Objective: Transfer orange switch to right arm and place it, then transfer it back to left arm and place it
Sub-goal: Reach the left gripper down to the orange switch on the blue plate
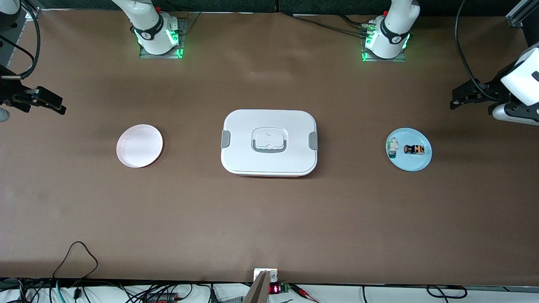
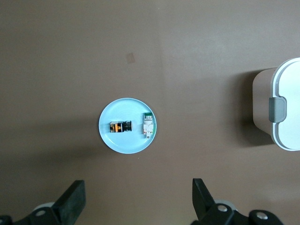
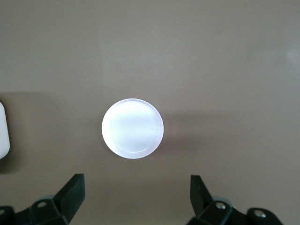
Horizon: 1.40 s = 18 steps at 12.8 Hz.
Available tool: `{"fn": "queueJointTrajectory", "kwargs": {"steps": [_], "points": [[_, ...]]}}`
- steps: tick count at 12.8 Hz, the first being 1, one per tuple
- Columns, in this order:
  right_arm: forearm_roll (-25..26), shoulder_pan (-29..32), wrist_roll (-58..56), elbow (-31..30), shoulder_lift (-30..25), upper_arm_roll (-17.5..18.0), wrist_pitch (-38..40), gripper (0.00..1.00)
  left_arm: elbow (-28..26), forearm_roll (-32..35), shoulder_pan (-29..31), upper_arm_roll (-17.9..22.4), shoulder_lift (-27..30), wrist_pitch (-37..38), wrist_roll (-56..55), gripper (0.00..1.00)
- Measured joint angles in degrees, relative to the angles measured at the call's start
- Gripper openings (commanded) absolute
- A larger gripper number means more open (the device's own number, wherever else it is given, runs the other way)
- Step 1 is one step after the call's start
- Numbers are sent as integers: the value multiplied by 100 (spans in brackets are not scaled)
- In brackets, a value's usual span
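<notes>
The orange switch (image 1: 414, 149) lies on its side on the blue plate (image 1: 417, 164), at the right of the front view's middle band, with a small white-and-green component (image 1: 392, 147) just beside it on the same plate. In the left wrist view the switch (image 2: 120, 127) and the component (image 2: 148, 126) sit apart on the plate (image 2: 126, 145). The white box (image 1: 269, 142) stands at the centre of the frame, lid on, between the blue plate and a pink plate (image 1: 139, 145) at centre left. The left gripper (image 1: 465, 96) hangs at the right edge, above the table past the blue plate, fingers (image 2: 75, 199) spread wide and holding nothing. The right gripper (image 1: 46, 101) hangs at the left edge, its fingers (image 3: 72, 191) likewise spread and empty, with the pink plate (image 3: 132, 128) below its camera.
</notes>
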State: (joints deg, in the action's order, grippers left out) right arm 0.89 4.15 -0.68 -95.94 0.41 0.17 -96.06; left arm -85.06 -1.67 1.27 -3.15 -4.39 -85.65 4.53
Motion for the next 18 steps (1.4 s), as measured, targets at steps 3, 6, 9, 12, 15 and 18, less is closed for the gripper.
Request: {"fn": "queueJointTrajectory", "kwargs": {"steps": [3,6,9,12,15,18], "points": [[0,0,0,0,0,0,0,100,0,0,-3,-7,0,36,0,100],[0,0,0,0,0,0,0,100,0,0,1,2,0,131,0,100],[0,1,1,0,0,0,1,100,-8,59,0,0,-10,286,0,100],[0,17,2,0,1,-1,1,100,-49,209,63,16,-206,709,0,100],[0,22,3,0,4,-1,3,100,-158,224,245,31,-674,851,0,100],[0,23,3,0,7,-1,4,100,-310,359,266,30,-1126,461,0,100]]}}
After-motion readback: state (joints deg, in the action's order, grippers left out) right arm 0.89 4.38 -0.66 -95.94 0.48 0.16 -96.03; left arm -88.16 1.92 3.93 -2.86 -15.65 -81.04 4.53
